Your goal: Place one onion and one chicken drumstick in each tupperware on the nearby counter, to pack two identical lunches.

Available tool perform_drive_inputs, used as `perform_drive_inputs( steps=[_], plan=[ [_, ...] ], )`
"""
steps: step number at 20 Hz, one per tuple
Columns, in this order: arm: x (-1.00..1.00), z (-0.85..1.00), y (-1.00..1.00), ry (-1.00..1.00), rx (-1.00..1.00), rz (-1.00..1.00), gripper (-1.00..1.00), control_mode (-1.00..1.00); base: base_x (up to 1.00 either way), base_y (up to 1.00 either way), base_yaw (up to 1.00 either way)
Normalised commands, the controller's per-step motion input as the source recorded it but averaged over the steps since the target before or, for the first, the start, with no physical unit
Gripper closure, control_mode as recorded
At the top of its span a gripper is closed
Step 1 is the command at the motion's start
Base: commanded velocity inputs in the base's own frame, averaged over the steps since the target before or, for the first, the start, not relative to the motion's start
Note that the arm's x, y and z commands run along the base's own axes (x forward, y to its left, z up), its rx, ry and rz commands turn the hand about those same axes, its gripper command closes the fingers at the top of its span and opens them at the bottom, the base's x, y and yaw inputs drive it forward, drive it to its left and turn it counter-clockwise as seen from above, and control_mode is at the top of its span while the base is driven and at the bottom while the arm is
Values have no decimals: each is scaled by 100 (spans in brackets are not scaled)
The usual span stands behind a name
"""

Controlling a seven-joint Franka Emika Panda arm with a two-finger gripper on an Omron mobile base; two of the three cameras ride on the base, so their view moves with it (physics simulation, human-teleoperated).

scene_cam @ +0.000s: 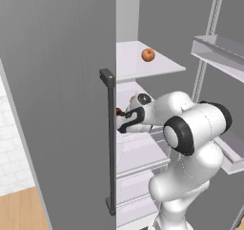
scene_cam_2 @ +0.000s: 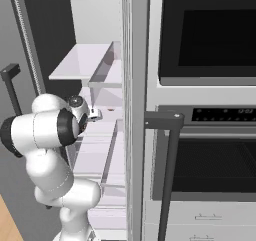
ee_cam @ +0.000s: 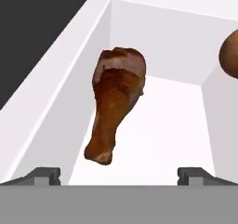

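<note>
Gripper (ee_cam: pixel 119 175) spread wide, empty, hovering over white fridge bin (ee_cam: pixel 172 125). Chicken drumstick (ee_cam: pixel 115 102) lying just ahead, left of centre between fingertips, untouched.

A dark reddish-brown club-shaped chicken drumstick (ee_cam: pixel 115 102) lies in a white rectangular fridge bin (ee_cam: pixel 153 139), nearer its left wall, thick end toward the far wall and thin end toward the near side. The wide-spread two-finger gripper (ee_cam: pixel 119 174) sits at the bin's near edge. One round orange-brown onion (scene_cam: pixel 148 55) rests on the white fridge shelf (scene_cam: pixel 128 64) above; another (ee_cam: pixel 230 53) shows at the bin's right wall.
</note>
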Motion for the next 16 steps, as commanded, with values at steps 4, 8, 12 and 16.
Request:
perform_drive_inputs(
  steps=[4, 8, 12, 16],
  plan=[
    [8, -8, -36, 0, 0, 0, -100, -100, 0, 0, 0],
    [29, 9, -60, 0, 2, 0, -100, -100, 0, 0, 0],
    [33, 21, -2, 0, 6, 2, -100, -100, 0, 0, 0],
    [5, 5, 20, 0, 6, 11, -100, -100, 0, 0, 0]
  ],
)
